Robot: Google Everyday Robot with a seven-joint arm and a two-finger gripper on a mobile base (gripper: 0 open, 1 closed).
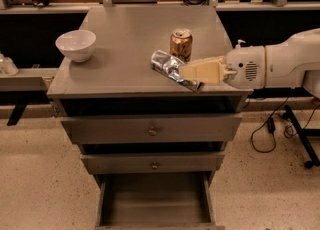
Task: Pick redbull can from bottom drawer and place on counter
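The redbull can (169,67), slim and shiny silver, lies tilted on its side in my gripper (192,74), over the front right part of the counter (120,49). My gripper's cream fingers (202,70) are shut on the can, and the white arm reaches in from the right. I cannot tell whether the can touches the counter. The bottom drawer (155,201) is pulled open below, and its grey inside holds nothing.
A gold-orange can (181,44) stands upright on the counter just behind the redbull can. A white bowl (76,45) sits at the counter's left. Two shut drawers with brass knobs (152,131) lie under the counter. A black cable (272,124) trails on the floor at right.
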